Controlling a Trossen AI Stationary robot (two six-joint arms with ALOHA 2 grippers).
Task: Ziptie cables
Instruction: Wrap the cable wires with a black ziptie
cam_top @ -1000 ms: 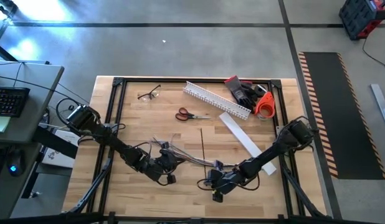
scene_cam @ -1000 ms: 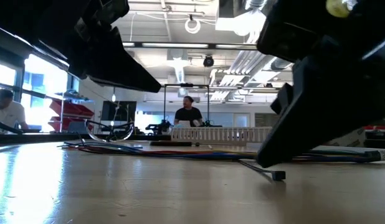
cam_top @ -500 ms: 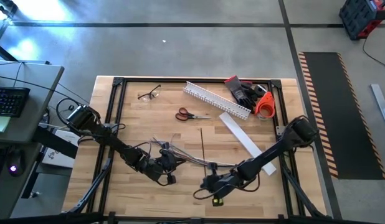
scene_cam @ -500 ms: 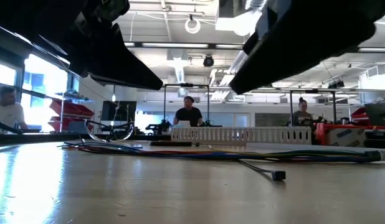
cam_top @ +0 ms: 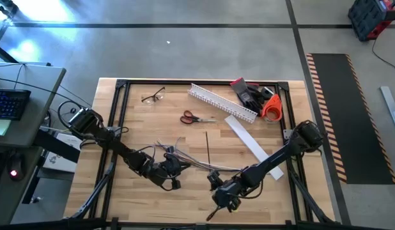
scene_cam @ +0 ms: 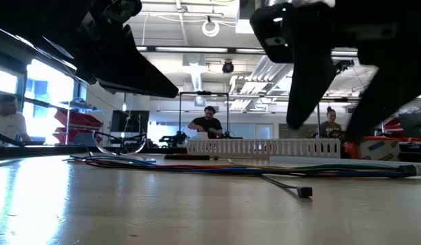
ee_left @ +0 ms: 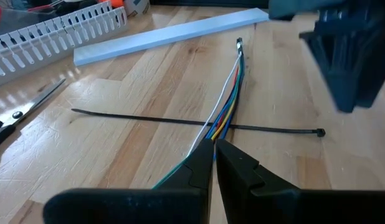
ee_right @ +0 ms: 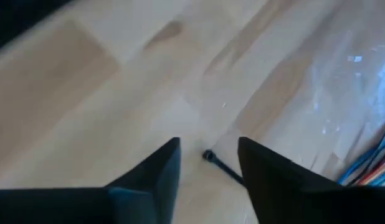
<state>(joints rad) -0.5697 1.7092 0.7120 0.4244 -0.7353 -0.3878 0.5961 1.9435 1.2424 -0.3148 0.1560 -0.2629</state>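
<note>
The cables (ee_left: pixel 228 87), a thin bundle of coloured wires, lie on the wooden table and cross the ziptie (ee_left: pixel 130 116), a thin black strip that lies flat. My left gripper (ee_left: pixel 214 149) is shut on nothing, above the cables near their left end (cam_top: pixel 178 161). My right gripper (ee_right: pixel 208 163) is open and hangs above the table, with the ziptie's head (ee_right: pixel 209 155) on the wood below the gap. In the low view its fingers (scene_cam: pixel 309 88) stand well above that head (scene_cam: pixel 304 192). My left gripper holds its two closed fingertips above the cable bundle (ee_left: pixel 209 133), near the bundle's left end. The fingers slant down from the table's left and point nearly along the wires. Beyond the fingers the bundle runs straight on the table to its far end (ee_left: pixel 239 43).
Red-handled scissors (cam_top: pixel 196 117), glasses (cam_top: pixel 153 96), a white slotted duct (cam_top: pixel 220 102), a flat white cover strip (cam_top: pixel 252 145) and an orange roll (cam_top: pixel 271 107) lie toward the far and right side. People show in the room beyond the table.
My right gripper has risen from the table beside the ziptie's head, rolled about its own axis and opened. The ziptie and the cables lie as before.
</note>
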